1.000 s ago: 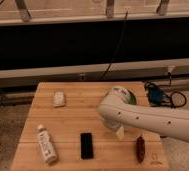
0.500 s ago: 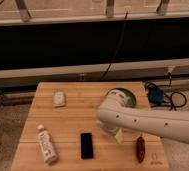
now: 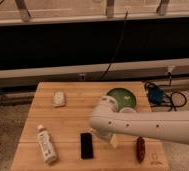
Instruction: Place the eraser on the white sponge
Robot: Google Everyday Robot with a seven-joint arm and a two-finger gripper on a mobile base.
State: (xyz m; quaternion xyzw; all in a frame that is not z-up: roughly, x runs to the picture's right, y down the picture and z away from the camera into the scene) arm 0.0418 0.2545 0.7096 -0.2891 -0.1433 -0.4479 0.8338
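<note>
Wooden table (image 3: 63, 117), and everything I care about lies flat on it. My white arm (image 3: 153, 127) reaches in from the right and covers most of my own fingers (image 3: 113, 141). They hang low over the table just right of the eraser (image 3: 86, 145), and whether they are spread or pressed together I cannot tell.

The eraser lies untouched near the front edge, between the bottle (image 3: 46, 145) and the red thing (image 3: 140, 149). The sponge (image 3: 59, 98) sits well apart from it, towards the back left corner.

What could go wrong, biggest first:

- **Arm:** it is bulky and lies right by the green bowl (image 3: 119, 95), so a careless swing towards the sponge could shove the bowl.
- **Bottle:** it lies on its side left of the eraser and (being round) would likely roll if I came down wide on that side.
- **Eraser:** it is thin and flat against the wood, so I judge a grasp from above may slip off its edges, or push it along rather than lift it.
- **Red thing:** it is near on my other side and also dark, and closing on it would be the wrong pick.
- **Sponge:** it is shorter than the eraser and looks soft, so an eraser set down off-centre could tip off.

Count: one table, one arm, one bowl, one bottle, one eraser, one red thing, one sponge.
</note>
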